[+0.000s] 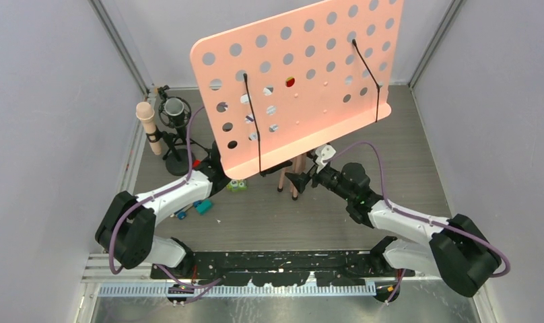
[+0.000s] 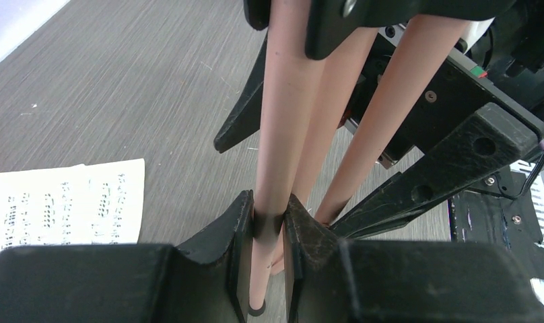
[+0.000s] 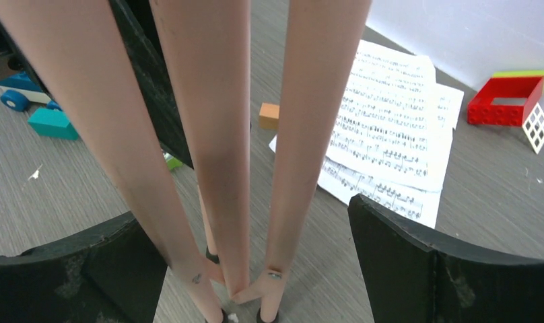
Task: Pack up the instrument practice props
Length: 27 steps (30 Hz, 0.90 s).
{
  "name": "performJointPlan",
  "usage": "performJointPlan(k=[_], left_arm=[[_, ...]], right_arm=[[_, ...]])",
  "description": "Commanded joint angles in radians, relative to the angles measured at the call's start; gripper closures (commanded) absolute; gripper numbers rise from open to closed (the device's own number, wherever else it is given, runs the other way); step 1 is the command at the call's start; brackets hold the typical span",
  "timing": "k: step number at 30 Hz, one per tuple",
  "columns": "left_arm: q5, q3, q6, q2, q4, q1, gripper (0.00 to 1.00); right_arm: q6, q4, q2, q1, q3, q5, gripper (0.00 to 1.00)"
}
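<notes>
We're looking at the music stand standing in the middle of the counter, its perforated pink desk tilting high over both arms. The left pincer is clamping one of the stand's pink legs well above its foot. Both fingers are pressing on the tube, so it's nearly closed and gripping that leg firmly.

On the other side, the right pincer is gaping as wide as it goes. All three legs are running down between its two fingers, bunching together near the counter. We can't tell whether either finger is touching a leg, and it isn't gripping anything.

The sheet-music pages are lying flat in an overlapping pile on the counter beyond the legs, towards the back edge and under the desk. The microphone is standing upright on its black stand near the back left corner, close beside the left arm.

Toy pieces are lying scattered around. A red block is sitting just past the pages, an orange block is sitting by their edge, and a teal block is resting beside the left arm.
</notes>
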Motion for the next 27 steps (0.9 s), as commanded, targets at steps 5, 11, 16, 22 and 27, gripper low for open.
performJointPlan(k=[5,11,16,22,27], left_arm=[[0.048,0.018,-0.036,-0.015,0.054,-0.002,1.0],[0.057,0.034,-0.047,-0.01,0.044,-0.002,1.0],[0.051,0.04,-0.051,-0.018,0.029,-0.002,0.71],[0.008,0.027,-0.061,-0.05,0.025,-0.002,0.36],[-0.009,0.01,-0.061,-0.104,0.023,-0.002,0.27]], right_arm=[[0.029,0.286,0.117,-0.004,0.03,-0.083,0.12],[0.028,0.326,0.144,-0.003,0.029,-0.1,0.41],[0.008,0.303,0.134,-0.004,0.03,-0.087,0.64],[-0.013,0.212,0.115,-0.003,0.054,-0.087,0.98],[-0.005,0.169,0.085,-0.003,0.051,-0.051,1.0]])
